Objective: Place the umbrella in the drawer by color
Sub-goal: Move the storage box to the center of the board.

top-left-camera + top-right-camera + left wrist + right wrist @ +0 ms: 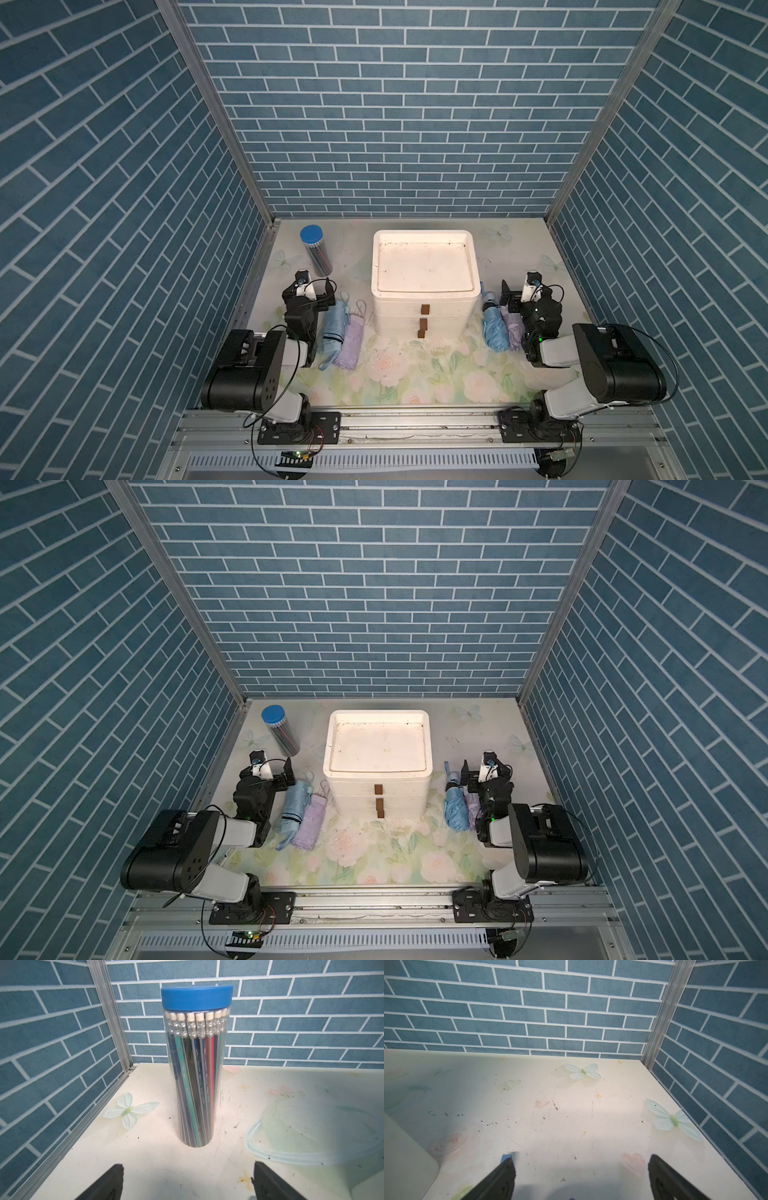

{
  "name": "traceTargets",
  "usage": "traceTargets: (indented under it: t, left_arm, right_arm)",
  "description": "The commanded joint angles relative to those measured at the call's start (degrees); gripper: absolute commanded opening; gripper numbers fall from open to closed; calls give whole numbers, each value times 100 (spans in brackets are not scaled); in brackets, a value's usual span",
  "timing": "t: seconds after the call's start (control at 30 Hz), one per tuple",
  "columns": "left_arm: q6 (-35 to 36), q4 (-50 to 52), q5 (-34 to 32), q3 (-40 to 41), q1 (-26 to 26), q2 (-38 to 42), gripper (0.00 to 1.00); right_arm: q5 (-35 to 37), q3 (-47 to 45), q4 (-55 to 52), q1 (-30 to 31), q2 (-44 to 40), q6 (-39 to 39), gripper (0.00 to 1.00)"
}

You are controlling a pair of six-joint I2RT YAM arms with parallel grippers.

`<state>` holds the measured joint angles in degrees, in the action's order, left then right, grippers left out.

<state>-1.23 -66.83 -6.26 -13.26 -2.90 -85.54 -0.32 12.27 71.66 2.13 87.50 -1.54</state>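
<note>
Left tool [189,1167], right tool [581,1158]: spread wide over floral tabletop [415,378] (scuffed, speckled), blue-brick walls [395,124] around.

2 top views: high, front, sharing whole table [415,386] | 2 wrist views: low, near, facing back wall [291,1022]

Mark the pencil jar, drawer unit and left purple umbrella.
Pencil jar [195,1076]: left wrist view, clear body.
Drawer unit [399,316]: a top view, front wall.
Left purple umbrella [349,343]: a top view, folded canopy.
</note>
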Motion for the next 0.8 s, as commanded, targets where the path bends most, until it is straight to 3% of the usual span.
traceTargets:
  t: [0.0, 0.57, 0.6, 0.7, 0.77]
  left_arm:
    - [57, -129, 55, -83, 46, -40, 100]
    - [3, -18, -2, -134, 70, 15, 100]
    - [-85, 347, -226, -302, 65, 151, 100]
    - [-525, 4025, -1404, -2343, 78, 420, 100]
    - [-1161, 5363, -1646, -3259, 100, 537, 98]
  right_arm:
    - [-72, 38, 180, -2, 33, -118, 100]
    - [72, 54, 165, -3, 15, -85, 100]
    - [418, 139, -120, 14, -143, 27, 100]
    - [1715, 1303, -2751, 24, -1227, 631, 100]
    - [1539, 2552, -4911, 30, -1729, 1107, 100]
